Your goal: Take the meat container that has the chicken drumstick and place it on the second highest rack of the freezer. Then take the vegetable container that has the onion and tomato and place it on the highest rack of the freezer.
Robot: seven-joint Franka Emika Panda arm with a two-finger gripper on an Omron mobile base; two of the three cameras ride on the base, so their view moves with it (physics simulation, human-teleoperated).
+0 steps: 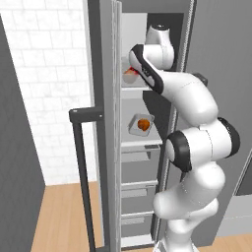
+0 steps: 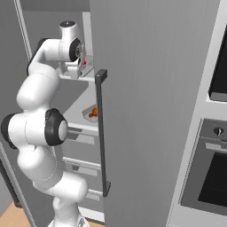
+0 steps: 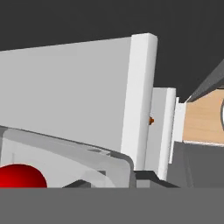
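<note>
Vegetable container (image 3: 65, 157): pale grey shallow tray, rounded corner and raised rim, sitting on the highest rack (image 1: 134, 87) of the freezer (image 1: 109, 123). Tomato (image 3: 19, 176) inside it, glossy red and round, cut off at the bottom of the hand view. From the left base view, a red and tan lump (image 1: 130, 74) shows at that shelf just beside the arm; can't split onion from tomato there.

Gripper (image 2: 73, 66) is at the same shelf, right by the container. Fingers are hidden behind the wrist in both base views, and the hand view doesn't show the tips clearly, so I can't tell how wide the jaws stand or whether they hold the rim.

One shelf below the highest rack: meat container (image 1: 141, 124), square, light grey, flat on the board, tilted corner-on to the freezer front. Chicken drumstick (image 1: 143, 124) in it, orange-brown, glossy; too small to read its long axis.

Below that shelf, grey drawers (image 1: 139, 189). Freezer door (image 2: 146, 111) stands open, matte grey, with a long dark vertical bar handle (image 2: 101, 133). Right of the freezer, a black-windowed oven (image 2: 213, 177). Floor is light wood (image 1: 59, 216).
</note>
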